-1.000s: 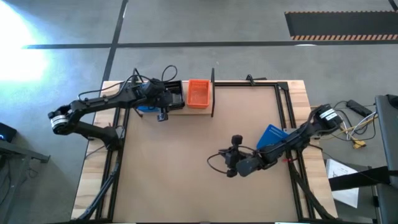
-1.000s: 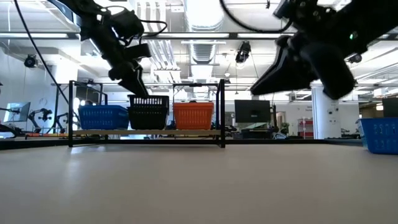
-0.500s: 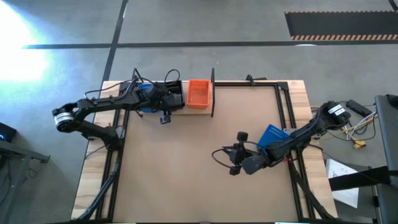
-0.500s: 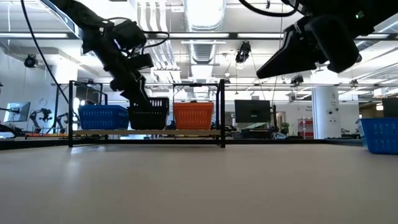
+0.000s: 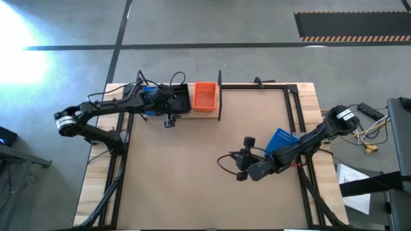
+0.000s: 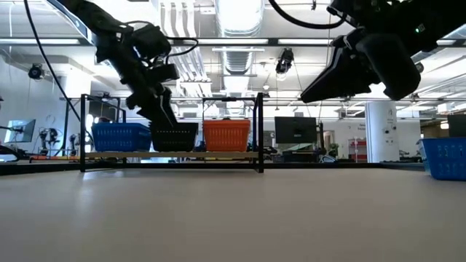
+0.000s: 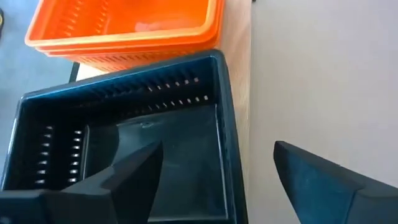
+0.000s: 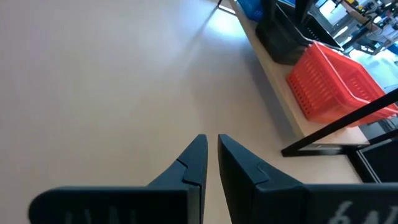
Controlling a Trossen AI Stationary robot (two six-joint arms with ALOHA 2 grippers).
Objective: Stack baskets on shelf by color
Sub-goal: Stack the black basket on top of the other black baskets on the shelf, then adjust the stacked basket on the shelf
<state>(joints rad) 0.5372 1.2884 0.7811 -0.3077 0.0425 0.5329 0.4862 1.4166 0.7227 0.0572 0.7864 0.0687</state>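
Left gripper (image 7: pixel 217 180): at the far left of the table over the shelf; fingers spread apart, one inside the black basket (image 7: pixel 124 149), the other outside its wall on the tabletop side — the wall stands between them, contact cannot be confirmed.
Right gripper (image 8: pixel 210 163): in the air over the near right part of the tabletop, well apart from the shelf; fingers almost together with a thin gap, nothing between them.
Shelf (image 6: pixel 171 155): light wooden board between black uprights along the far left edge of the table.
Baskets on shelf: in the low view, left to right — blue basket (image 6: pixel 121 136), black basket, orange basket (image 6: pixel 226 135), side by side. In the left wrist view the orange one shows two nested rims.
Loose basket: one blue basket (image 5: pixel 280 139) lies on the right side of the table, just beside the right arm (image 5: pixel 302 147); it also shows at the right edge of the low view.
Left arm (image 5: pixel 103 109): reaches from the left side across to the shelf.
Surface: tabletop (image 5: pixel 192 173), a plain brown board with a lighter wooden rim and black frame rails along the far edge and both sides.
Room: grey concrete floor with dark lines and a striped hazard mat far right; a bright glare patch far left. Across the table, a ceiling of white ducts and lights, a monitor (image 6: pixel 291 131) and a white pillar (image 6: pixel 378 131).
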